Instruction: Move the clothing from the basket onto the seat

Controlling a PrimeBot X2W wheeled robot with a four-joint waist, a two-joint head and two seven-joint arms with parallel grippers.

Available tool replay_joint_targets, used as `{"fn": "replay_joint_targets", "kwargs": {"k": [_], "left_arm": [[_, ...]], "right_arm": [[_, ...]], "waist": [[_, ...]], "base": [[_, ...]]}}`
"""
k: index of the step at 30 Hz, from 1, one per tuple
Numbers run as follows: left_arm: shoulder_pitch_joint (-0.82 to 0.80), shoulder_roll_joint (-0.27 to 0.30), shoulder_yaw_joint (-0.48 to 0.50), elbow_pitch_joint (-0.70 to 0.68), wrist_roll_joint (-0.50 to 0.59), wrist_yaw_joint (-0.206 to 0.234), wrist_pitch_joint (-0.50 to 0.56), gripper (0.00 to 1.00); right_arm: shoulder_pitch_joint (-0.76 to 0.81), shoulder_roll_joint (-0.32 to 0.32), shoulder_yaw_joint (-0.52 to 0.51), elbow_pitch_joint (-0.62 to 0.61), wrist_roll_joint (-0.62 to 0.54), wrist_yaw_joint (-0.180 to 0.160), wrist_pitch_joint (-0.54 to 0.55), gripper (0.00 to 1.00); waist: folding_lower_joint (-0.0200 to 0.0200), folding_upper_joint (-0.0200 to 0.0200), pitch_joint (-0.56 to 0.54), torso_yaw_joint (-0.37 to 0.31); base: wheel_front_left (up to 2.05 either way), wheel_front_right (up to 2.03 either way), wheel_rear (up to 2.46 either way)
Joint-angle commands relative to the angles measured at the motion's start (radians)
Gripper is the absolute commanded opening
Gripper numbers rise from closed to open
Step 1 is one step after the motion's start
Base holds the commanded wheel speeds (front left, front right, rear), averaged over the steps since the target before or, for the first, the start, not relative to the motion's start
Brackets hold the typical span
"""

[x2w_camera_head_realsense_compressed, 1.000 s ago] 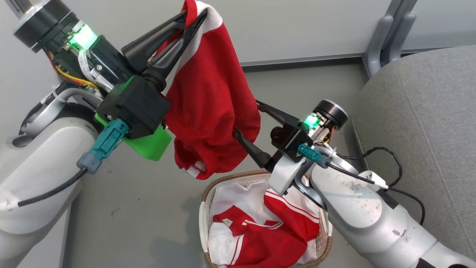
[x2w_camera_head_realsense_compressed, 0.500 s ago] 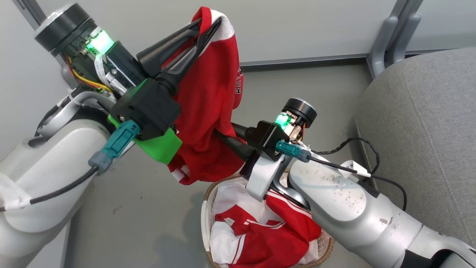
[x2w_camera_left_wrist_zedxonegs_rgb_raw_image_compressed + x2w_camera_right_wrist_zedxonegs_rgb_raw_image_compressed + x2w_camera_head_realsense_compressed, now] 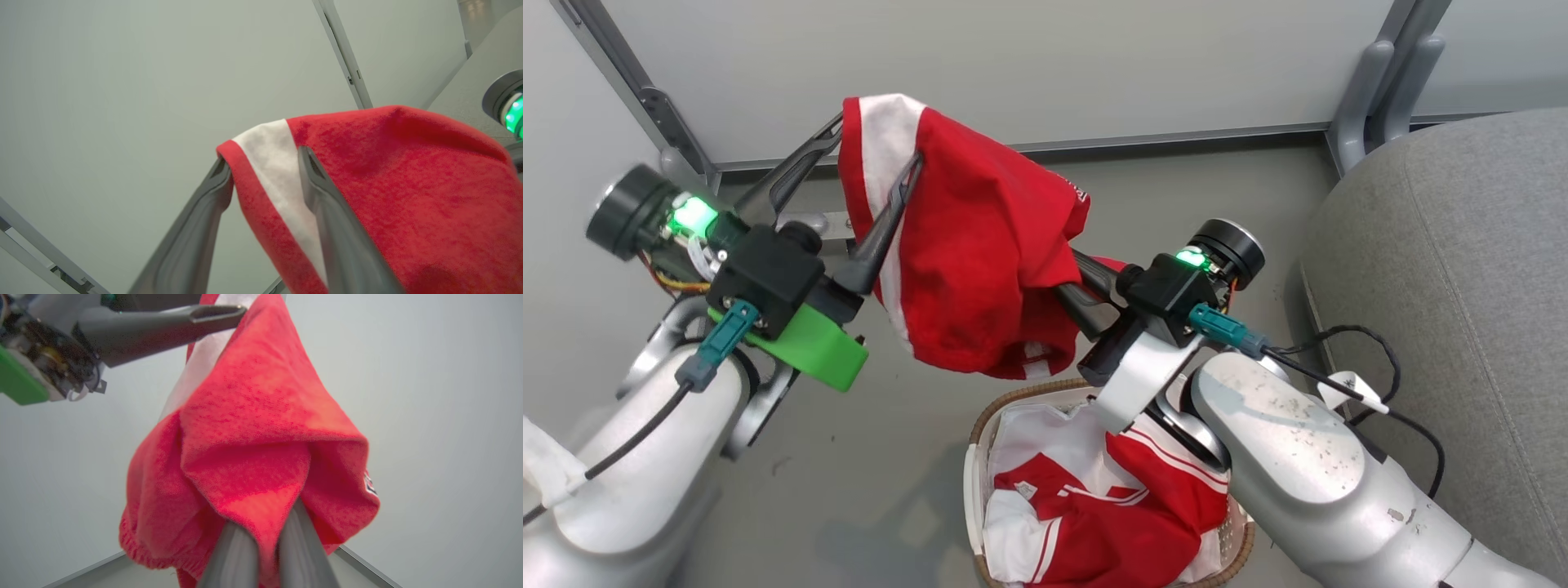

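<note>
The left tool (image 3: pixel 876 143) has just let go. Its fingers now stand apart where a moment ago they pinched the cloth, and the held garment (image 3: pixel 980 245) is merely hooked over their tips by its white-banded edge. The right tool (image 3: pixel 265 522), wide a second ago, is now together and clamped on a bunched fold of the same garment. The piece has passed from left to right, which I judge puts it on the arm nearer the seat (image 3: pixel 1445 286), the grey cushion to the right of the basket (image 3: pixel 971 482). The carry is not yet done, and the cloth may snag on the left fingertips as the arms part.

The held garment hangs in the air above the basket's far rim, touching neither basket nor seat. Its long axis is slung between the two tools, from high up and left of the basket down to just over that rim. The white-banded end points up and away from the basket, and the gathered hem sags toward it. More red and white clothing (image 3: pixel 1094 531) lies inside the basket, so much of the job remains
</note>
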Motion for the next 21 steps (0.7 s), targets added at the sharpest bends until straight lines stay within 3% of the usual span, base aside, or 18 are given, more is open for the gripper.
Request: {"fn": "replay_joint_targets", "kwargs": {"k": [1, 7, 11, 21], "left_arm": [[0.038, -0.009, 0.006, 0.015, -0.017, 0.016, -0.017, 1.0], [0.166, -0.061, 0.046, 0.072, -0.115, 0.063, -0.073, 1.0], [0.238, -0.095, 0.06, 0.105, -0.143, 0.071, -0.09, 1.0], [0.379, -0.186, 0.132, 0.139, -0.137, 0.035, -0.097, 1.0]], "right_arm": [[0.026, -0.002, -0.023, -0.007, -0.006, -0.001, -0.002, 0.0], [0.08, -0.001, -0.119, -0.037, -0.036, -0.001, -0.002, 0.0], [0.131, -0.006, -0.179, -0.067, -0.061, -0.001, -0.002, 0.0], [0.219, -0.018, -0.295, -0.109, -0.111, -0.001, -0.002, 0.0]], "waist": [[0.0, 0.0119, -0.003, -0.002], [0.0, 0.0119, -0.007, -0.01], [0.0, 0.0119, -0.011, -0.009], [0.0, 0.0119, 0.001, -0.02]], "base": [[0.0, 0.0, 0.0], [0.0, 0.0, 0.0], [0.0, 0.0, 0.0], [0.0, 0.0, 0.0]]}}
